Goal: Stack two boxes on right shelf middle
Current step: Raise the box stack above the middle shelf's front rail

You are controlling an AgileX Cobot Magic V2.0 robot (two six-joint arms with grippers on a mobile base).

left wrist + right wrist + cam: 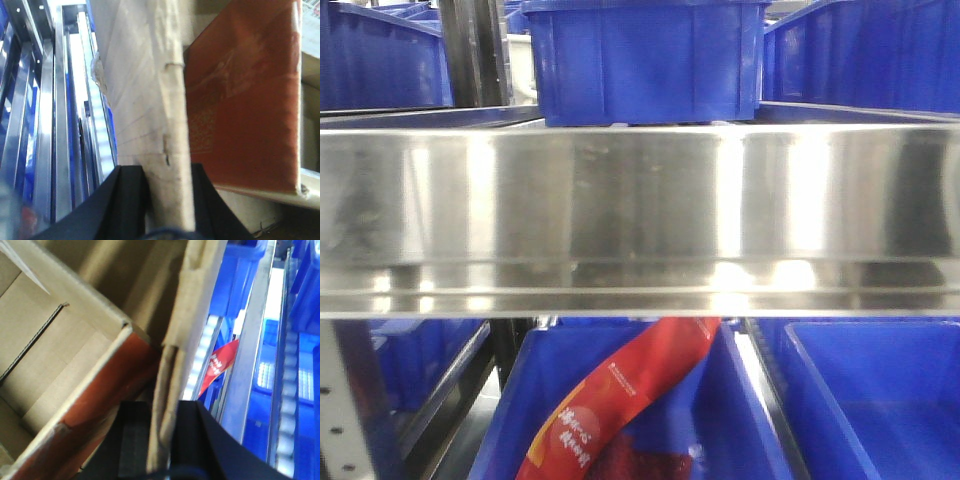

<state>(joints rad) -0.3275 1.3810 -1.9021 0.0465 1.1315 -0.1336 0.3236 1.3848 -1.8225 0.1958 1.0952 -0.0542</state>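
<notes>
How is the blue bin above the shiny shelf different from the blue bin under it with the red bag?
The top bin stands above the shelf; the bottom bin sits below it. The top bin shows only its side, so its inside is hidden; the bottom bin shows its inside, holding a red bag. Both are blue.

Front camera: close, level on shelf rail. Wrist cameras: pressed against cardboard box walls. Front, right wrist share red packet.

A blue plastic bin sits at top centre. Lower down, a second blue bin holds a tilted red packet with white lettering. A third blue bin stands just beside it on the right.
</notes>
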